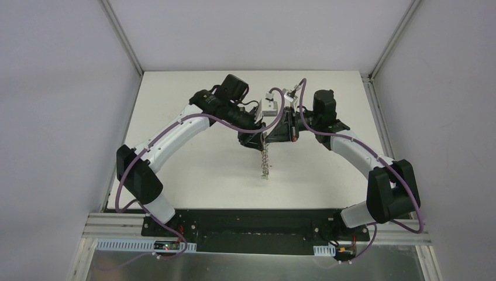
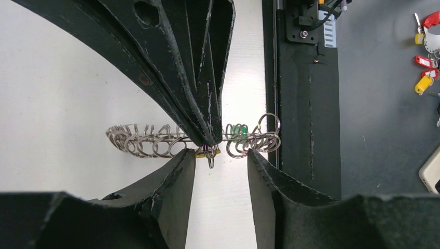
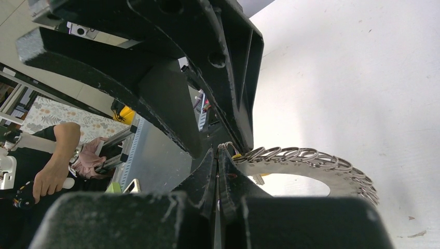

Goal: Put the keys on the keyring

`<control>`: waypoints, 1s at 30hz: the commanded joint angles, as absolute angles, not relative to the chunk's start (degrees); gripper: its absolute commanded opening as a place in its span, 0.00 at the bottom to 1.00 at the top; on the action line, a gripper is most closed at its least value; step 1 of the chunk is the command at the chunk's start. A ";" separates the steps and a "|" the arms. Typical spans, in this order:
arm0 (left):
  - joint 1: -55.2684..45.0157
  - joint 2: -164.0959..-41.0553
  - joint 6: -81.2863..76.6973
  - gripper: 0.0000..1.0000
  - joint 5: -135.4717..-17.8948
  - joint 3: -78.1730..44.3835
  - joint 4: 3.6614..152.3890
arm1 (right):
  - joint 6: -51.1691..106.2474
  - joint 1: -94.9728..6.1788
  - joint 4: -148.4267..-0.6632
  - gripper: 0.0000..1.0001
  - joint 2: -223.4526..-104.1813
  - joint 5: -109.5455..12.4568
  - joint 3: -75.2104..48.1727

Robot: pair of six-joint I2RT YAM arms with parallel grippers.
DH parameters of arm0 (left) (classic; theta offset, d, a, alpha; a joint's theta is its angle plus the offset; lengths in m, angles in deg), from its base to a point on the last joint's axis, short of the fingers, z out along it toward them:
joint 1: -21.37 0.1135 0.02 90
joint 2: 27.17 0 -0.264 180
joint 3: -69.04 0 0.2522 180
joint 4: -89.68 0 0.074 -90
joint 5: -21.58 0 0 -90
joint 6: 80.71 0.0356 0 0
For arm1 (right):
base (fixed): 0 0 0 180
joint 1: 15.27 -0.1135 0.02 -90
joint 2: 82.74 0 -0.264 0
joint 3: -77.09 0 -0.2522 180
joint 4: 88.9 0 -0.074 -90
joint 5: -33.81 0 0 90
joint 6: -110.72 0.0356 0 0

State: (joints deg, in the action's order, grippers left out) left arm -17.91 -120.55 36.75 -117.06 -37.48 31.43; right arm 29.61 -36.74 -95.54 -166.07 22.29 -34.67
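The keyring hangs edge-on above the white table, between the two arms. My right gripper is shut on its rim. Beside that grip stretches the flat grey ring with its wire loops. In the left wrist view the keyring is a row of silver loops, with the right gripper pinching it from above. A green key head sits among the loops to the right of that grip. A yellow key peeks out just below it. My left gripper is open just under the ring, holding nothing.
The black base rail runs along the table's near edge. Beyond it, red and yellow key tags lie on a grey bench top. A person's arm shows off the table in the right wrist view. White walls enclose the table.
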 commanded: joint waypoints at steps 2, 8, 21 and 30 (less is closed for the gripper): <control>-17.67 -121.58 35.74 0.40 -120.18 -39.51 31.94 | 29.07 -36.55 -98.78 0.00 -164.15 24.50 -34.56; -17.14 -122.56 34.69 0.23 -121.78 -40.55 32.00 | 29.07 -36.55 -98.75 0.00 -164.17 24.37 -34.75; -14.18 -121.83 33.16 0.00 -124.27 -41.01 30.84 | 28.08 -36.17 -98.71 0.00 -163.74 23.64 -35.48; -13.87 -120.46 29.92 0.00 -125.26 -39.95 33.94 | 27.17 -36.92 -98.78 0.00 -163.58 22.58 -37.14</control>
State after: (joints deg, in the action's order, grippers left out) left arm -15.14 -123.31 31.94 -121.98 -38.77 31.80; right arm 28.71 -36.79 -97.88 -165.41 21.77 -35.64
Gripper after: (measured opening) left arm 0.018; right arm 0.007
